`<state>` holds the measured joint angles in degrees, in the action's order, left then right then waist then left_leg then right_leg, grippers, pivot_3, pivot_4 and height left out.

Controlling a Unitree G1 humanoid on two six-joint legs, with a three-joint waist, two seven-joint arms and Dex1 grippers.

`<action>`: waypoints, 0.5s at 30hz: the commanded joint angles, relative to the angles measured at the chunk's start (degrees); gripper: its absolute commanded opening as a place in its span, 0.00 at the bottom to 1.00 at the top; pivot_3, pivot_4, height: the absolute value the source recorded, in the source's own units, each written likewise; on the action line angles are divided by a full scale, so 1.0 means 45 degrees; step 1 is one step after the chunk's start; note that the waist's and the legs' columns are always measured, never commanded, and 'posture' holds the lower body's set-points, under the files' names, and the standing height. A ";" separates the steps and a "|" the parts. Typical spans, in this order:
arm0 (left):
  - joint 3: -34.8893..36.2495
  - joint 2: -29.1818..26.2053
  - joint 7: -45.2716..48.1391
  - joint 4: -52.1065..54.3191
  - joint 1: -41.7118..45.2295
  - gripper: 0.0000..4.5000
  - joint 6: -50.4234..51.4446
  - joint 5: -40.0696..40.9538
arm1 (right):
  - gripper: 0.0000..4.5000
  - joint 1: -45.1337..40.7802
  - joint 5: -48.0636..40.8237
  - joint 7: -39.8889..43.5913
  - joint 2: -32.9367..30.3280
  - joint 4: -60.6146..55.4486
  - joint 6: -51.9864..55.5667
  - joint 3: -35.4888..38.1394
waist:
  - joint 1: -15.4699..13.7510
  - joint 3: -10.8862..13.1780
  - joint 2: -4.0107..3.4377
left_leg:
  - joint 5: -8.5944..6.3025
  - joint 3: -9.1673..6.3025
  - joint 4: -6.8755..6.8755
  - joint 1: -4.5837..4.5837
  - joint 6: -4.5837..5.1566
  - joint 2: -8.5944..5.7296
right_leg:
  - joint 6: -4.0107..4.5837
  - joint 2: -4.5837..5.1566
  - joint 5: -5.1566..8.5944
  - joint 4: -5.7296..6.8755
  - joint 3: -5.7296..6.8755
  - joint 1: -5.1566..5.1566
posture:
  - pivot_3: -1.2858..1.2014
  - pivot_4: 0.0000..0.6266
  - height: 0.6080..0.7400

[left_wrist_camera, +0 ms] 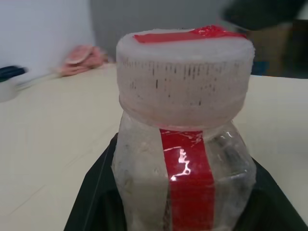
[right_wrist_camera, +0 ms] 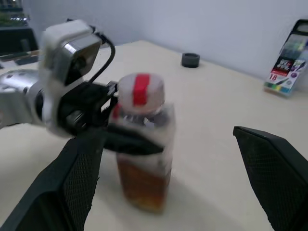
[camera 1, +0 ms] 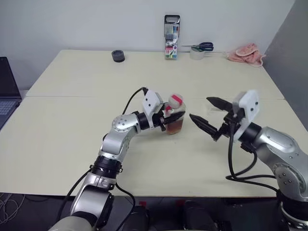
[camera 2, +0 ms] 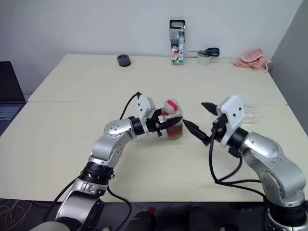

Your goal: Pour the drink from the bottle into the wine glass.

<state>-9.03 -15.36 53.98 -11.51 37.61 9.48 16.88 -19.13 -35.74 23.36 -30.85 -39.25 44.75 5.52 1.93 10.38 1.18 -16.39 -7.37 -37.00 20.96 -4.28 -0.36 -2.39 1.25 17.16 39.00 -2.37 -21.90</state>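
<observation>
The bottle (camera 1: 175, 115) is moving, held roughly upright, over the middle of the table. It is small and clear, with a red strip on its white cap (left_wrist_camera: 185, 72) and amber drink (right_wrist_camera: 144, 185) in its lower half. My left gripper (camera 1: 173, 118) reaches in from the left and is shut on the bottle's body just under the cap. To the bottle's right my right gripper (camera 1: 199, 108) is open, its fingers (right_wrist_camera: 274, 168) pointing at the bottle without touching it. A faint clear shape (camera 2: 251, 112) lies behind my right hand. I cannot tell whether it is the wine glass.
Along the table's far edge are a black round object (camera 1: 118, 56), a box of pens (camera 1: 172, 37), scissors on a tape roll (camera 1: 198, 49) and a pink cloth (camera 1: 246, 53). A laptop (camera 1: 6, 91) sits off the left side. Bare tabletop (camera 1: 72, 144) surrounds the bottle.
</observation>
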 commanded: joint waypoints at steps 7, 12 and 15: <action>-0.0134 -0.0036 0.2640 -0.0743 0.1125 0.40 -0.0653 0.0366 | 1.00 -0.1019 -0.0179 -0.0795 0.0735 -0.0320 0.0822 -0.1252 | -0.0016 0.0000 0.0000 | -0.0002 -0.0002 -0.0004 0.0063 0.0004 -0.0017 | 0.0001 0.0017 0.0000 -0.0014 -0.0003 -0.0048 | 0.52 0.24 1.00; -0.0184 -0.0019 0.2905 -0.0675 0.0998 0.40 -0.0666 0.0250 | 1.00 -0.1293 0.0355 -0.0828 0.1149 0.0151 0.0328 -0.1826 | -0.0009 -0.0001 -0.0001 | -0.0001 -0.0025 -0.0014 0.0108 0.0005 -0.0012 | 0.0002 0.0012 -0.0001 -0.0002 0.0014 -0.0092 | 0.52 0.24 1.00; -0.0187 -0.0008 0.2982 -0.0668 0.0977 0.40 -0.0687 0.0183 | 1.00 -0.1318 0.0810 -0.0780 0.1385 0.0367 -0.0020 -0.2228 | -0.0008 0.0000 -0.0001 | -0.0001 -0.0023 -0.0015 0.0109 0.0006 -0.0013 | 0.0002 0.0012 -0.0001 -0.0002 0.0013 -0.0092 | 0.52 0.24 1.00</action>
<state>-9.77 -15.57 67.02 -16.41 41.11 7.89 17.40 -23.84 -32.87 19.81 -24.82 -36.70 46.55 -4.19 1.90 10.38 1.18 -16.40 -7.47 -37.06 21.45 -4.26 -0.42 -2.38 1.30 17.16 38.99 -2.31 -22.32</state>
